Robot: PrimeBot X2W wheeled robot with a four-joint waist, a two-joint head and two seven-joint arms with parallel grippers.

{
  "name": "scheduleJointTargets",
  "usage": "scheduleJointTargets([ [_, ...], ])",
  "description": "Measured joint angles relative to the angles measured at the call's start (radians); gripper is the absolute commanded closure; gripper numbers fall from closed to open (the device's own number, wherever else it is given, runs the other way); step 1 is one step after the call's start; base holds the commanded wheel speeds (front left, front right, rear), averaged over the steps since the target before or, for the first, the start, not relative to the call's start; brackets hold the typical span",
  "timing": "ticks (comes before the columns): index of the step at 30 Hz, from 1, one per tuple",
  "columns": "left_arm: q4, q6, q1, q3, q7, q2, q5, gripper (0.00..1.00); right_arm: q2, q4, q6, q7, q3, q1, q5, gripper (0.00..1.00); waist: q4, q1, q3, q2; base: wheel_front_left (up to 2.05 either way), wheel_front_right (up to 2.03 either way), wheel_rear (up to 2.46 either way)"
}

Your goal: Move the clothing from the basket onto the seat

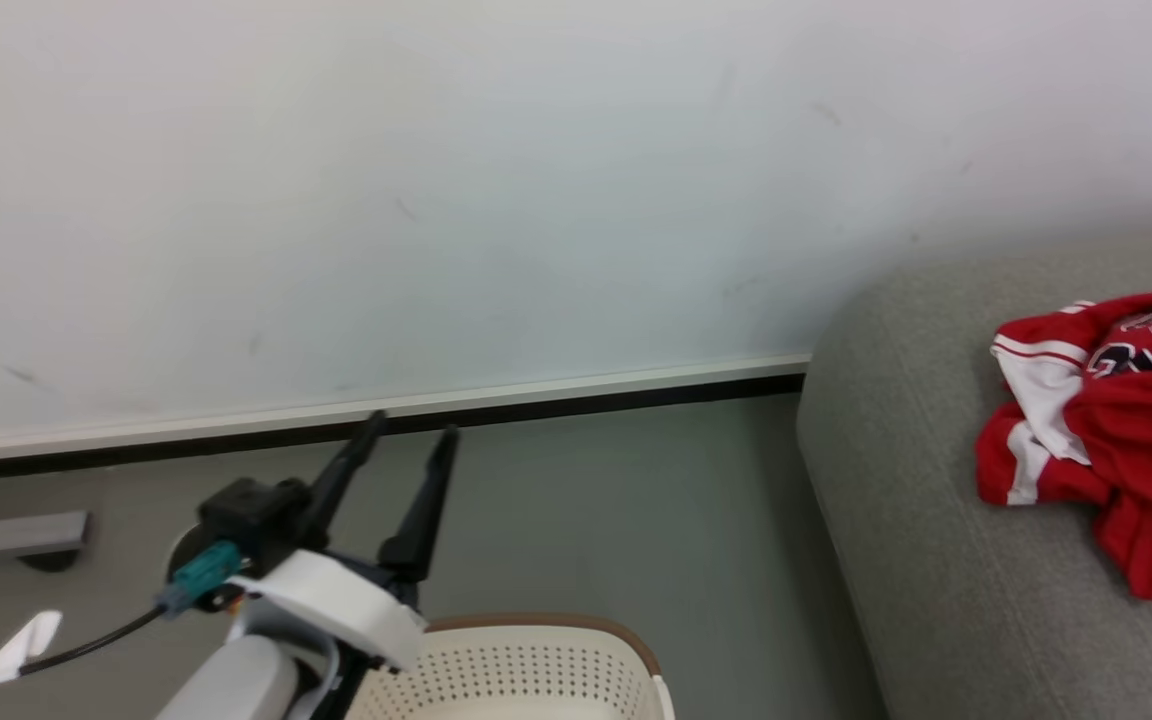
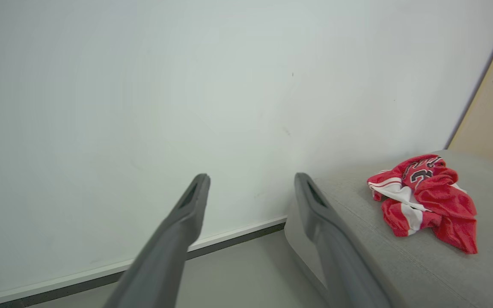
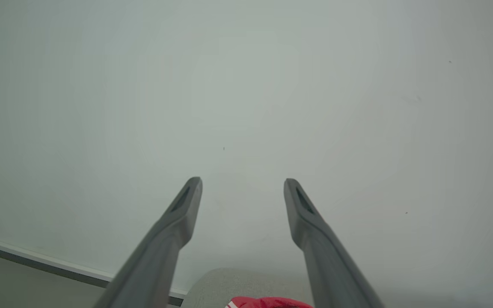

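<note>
The red clothing (image 1: 1136, 430) lies crumpled on the grey seat (image 1: 926, 560), well apart from the cream basket (image 1: 536, 670), near whose rim my left gripper (image 1: 412, 424) hangs with fingers spread and empty, while my right gripper (image 3: 242, 182), equally wide and holding nothing, faces the pale wall (image 3: 246, 85).

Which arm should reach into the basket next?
Probably left. The left gripper is open beside the basket, while the right gripper, open too, is over by the seat and the clothing there. Its inside is hidden.
</note>
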Motion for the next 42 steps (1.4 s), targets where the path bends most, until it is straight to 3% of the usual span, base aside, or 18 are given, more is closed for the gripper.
scheduleJointTargets([
  [14, -0.025, 0.061, 0.198, 0.261, 0.0, 0.025, 0.086, 0.0, 0.246, 0.03, 0.0, -0.286, 0.052, 0.203, -0.171, 0.0, 0.119, 0.0002, -0.049, 0.0, 0.0, 0.0, 0.0],
  [22, -0.004, 0.078, 0.3, 0.39, 0.0, -0.034, 0.134, 0.0, 0.407, 0.062, 0.0, -0.318, -0.008, 0.341, -0.267, 0.0, 0.146, 0.0003, -0.066, 0.0, 0.0, 0.0, 0.0],
  [30, 0.012, 0.024, 0.356, 0.5, 0.0, -0.096, 0.21, 0.0, 0.519, 0.036, 0.0, -0.319, -0.04, 0.417, -0.321, 0.0, 0.148, 0.0003, -0.065, 0.0, 0.0, 0.0, 0.0],
  [42, 0.063, -0.056, 0.376, 0.594, 0.0, -0.179, 0.307, 0.0, 0.555, 0.056, 0.0, -0.319, -0.055, 0.451, -0.334, 0.0, 0.142, 0.0003, -0.087, 0.0, 0.0, 0.0, 0.0],
])
